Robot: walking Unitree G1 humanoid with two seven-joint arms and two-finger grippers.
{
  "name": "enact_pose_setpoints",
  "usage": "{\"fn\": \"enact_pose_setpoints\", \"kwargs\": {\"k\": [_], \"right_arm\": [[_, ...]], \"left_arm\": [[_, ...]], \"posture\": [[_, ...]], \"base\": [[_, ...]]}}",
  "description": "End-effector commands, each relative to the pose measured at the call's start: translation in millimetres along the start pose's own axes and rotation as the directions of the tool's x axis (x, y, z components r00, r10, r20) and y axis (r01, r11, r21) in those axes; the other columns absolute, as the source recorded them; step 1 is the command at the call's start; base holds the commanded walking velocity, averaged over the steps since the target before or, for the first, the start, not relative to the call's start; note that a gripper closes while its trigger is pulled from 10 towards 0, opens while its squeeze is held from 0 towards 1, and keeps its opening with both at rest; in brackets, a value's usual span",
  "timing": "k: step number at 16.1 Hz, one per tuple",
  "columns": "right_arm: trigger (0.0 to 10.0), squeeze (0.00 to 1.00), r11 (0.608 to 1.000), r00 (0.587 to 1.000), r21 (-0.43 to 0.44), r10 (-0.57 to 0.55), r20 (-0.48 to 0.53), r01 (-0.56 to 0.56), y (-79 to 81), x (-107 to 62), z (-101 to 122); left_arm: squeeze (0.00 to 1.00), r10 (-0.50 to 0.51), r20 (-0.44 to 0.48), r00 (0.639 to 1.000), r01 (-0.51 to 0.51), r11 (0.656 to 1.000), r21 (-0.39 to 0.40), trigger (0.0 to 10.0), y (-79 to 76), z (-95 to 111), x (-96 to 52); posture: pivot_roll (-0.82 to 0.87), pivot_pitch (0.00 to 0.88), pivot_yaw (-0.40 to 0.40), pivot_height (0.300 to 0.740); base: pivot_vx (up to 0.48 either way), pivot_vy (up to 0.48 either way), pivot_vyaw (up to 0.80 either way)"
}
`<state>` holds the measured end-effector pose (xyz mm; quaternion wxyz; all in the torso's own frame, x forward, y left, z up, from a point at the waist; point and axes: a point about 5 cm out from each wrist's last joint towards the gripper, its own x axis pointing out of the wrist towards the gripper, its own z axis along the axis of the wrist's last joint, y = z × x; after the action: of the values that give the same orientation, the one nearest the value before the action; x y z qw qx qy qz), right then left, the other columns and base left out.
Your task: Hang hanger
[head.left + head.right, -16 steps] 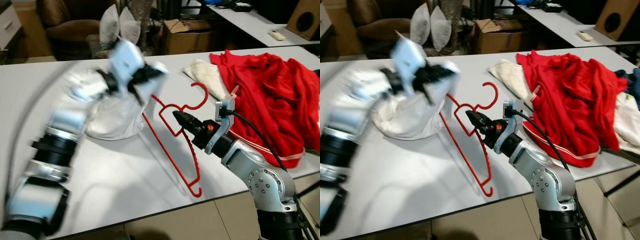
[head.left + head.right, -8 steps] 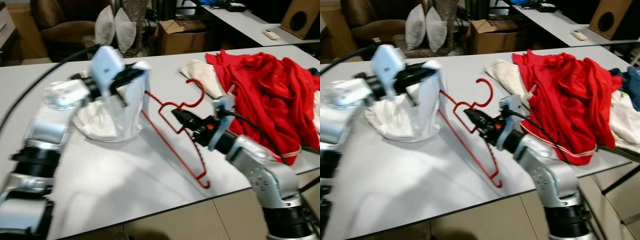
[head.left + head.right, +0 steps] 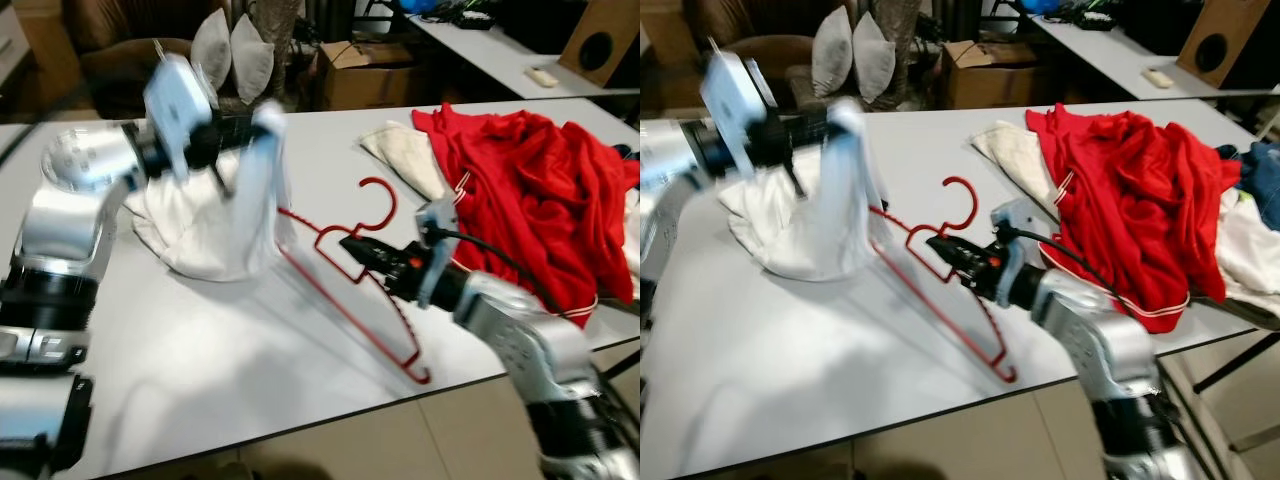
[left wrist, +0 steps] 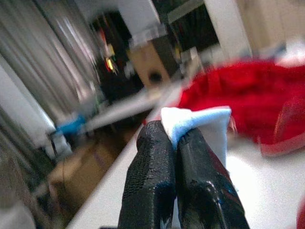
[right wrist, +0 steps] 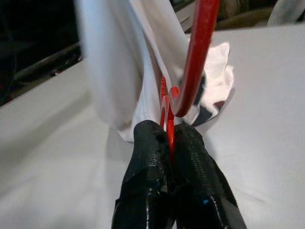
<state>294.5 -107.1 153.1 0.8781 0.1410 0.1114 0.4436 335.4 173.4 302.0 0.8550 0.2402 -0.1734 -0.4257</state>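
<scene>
Across the white table [image 3: 230,370], compared with a second ago, the left arm has swung back toward 10 o'clock and the white garment [image 3: 235,215] it grips now stands drawn up into a taller peak, its lower folds spread on the tabletop. At 2 o'clock the red garment pile [image 3: 545,200] lies heaped as before, with a cream cloth [image 3: 405,155] beside it toward the centre. At 12 o'clock beyond the far edge sits a cardboard box [image 3: 365,70], flaps open; what it holds cannot be told. Near the middle the red hanger [image 3: 345,290] has turned a little with the right arm; its hook points toward 12 o'clock, one arm runs under the lifted white cloth and the other reaches toward the near edge at 5 o'clock. Left gripper [image 4: 174,140]: fingers pressed together on a fold of the white garment, raised above the table. Right gripper [image 5: 169,143]: fingers closed narrowly on the hanger's wire just below the hook, low over the table.
</scene>
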Motion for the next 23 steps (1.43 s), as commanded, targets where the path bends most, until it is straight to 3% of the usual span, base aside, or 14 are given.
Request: {"fn": "enact_pose_setpoints", "kwargs": {"k": [1, 3, 5, 7, 8, 9, 11, 14, 17, 20, 23], "right_arm": [[10.0, 0.0, 0.998, 0.998, 0.032, -0.055, -0.014, 0.056, -9.9, 0.0, 1.4], [10.0, 0.0, 0.99, 0.995, 0.103, -0.099, 0.003, 0.099, -14.7, 2.8, 4.0], [10.0, 0.0, 0.944, 0.986, 0.317, -0.132, 0.098, 0.094, -16.2, 3.3, 11.7], [10.0, 0.0, 0.872, 0.967, 0.478, -0.201, 0.156, 0.104, -21.2, 5.8, 14.9], [10.0, 0.0, 0.812, 0.942, 0.582, -0.223, 0.249, 0.038, -18.8, 8.3, 25.8], [10.0, 0.0, 0.804, 0.937, 0.594, -0.221, 0.271, 0.017, -17.6, 8.3, 28.5], [10.0, 0.0, 0.708, 0.865, 0.697, -0.273, 0.421, -0.116, -18.8, 11.5, 49.8], [10.0, 0.0, 0.622, 0.81, 0.777, -0.402, 0.427, -0.101, -32.9, 25.3, 54.0], [10.0, 0.0, 0.544, 0.768, 0.838, -0.517, 0.377, -0.046, -48.1, 39.3, 55.6], [10.0, 0.0, 0.55, 0.705, 0.835, -0.588, 0.396, -0.01, -61.1, 42.6, 67.1], [10.0, 0.0, 0.606, 0.618, 0.795, -0.619, 0.486, -0.018, -71.3, 36.5, 99.7]], "left_arm": [[0.0, 0.059, 0.071, 0.996, -0.064, 0.996, 0.062, 0.0, 11.3, 23.8, 1.2], [0.0, 0.16, -0.034, 0.987, -0.152, 0.975, 0.164, 0.0, 24.4, 16.8, -10.5], [0.0, 0.241, -0.086, 0.967, -0.227, 0.962, 0.151, 0.0, 29.3, 6.9, -31.0], [0.0, 0.227, -0.096, 0.969, -0.217, 0.97, 0.109, 0.0, 17.8, 4.3, -40.3], [0.0, 0.228, -0.188, 0.955, -0.212, 0.972, 0.1, 0.0, 4.3, -16.1, -52.5], [0.0, 0.231, -0.206, 0.951, -0.215, 0.972, 0.098, 0.0, 1.1, -20.8, -54.5], [0.0, 0.156, -0.288, 0.945, -0.142, 0.988, 0.068, 0.0, -34.3, -44.1, -52.1], [0.0, 0.028, -0.372, 0.928, -0.025, 1.0, 0.012, 0.0, -78.7, -67.2, -44.0], [0.0, 0.008, -0.371, 0.929, -0.022, 0.999, -0.033, 0.0, -89.0, -67.8, -41.2], [0.0, -0.006, -0.351, 0.936, -0.021, 0.997, -0.072, 0.0, -90.5, -59.9, -41.3], [0.0, 0.005, -0.34, 0.941, -0.036, 0.996, -0.085, 0.0, -90.5, -55.4, -47.2]], "posture": [[-0.03, 0.0, -0.092, 0.74], [-0.01, 0.0, -0.103, 0.74], [-0.02, 0.0, -0.092, 0.74], [-0.02, 0.0, -0.078, 0.74], [-0.02, 0.0, -0.08, 0.74], [-0.02, 0.0, -0.081, 0.74], [-0.01, 0.0, -0.088, 0.74], [0.0, 0.0, -0.088, 0.74], [0.02, 0.0, -0.093, 0.74], [0.03, 0.0, -0.093, 0.74], [0.03, 0.0, -0.093, 0.74]], "base": [[0.0, 0.0, 0.0], [0.0, 0.0, 0.0], [0.0, 0.0, 0.0], [0.0, 0.0, 0.0], [0.0, 0.0, 0.0], [0.0, 0.0, 0.0], [0.0, 0.0, 0.0], [0.0, 0.0, 0.0], [0.0, 0.0, 0.0], [0.0, 0.0, 0.0], [0.0, 0.0, 0.0]]}}
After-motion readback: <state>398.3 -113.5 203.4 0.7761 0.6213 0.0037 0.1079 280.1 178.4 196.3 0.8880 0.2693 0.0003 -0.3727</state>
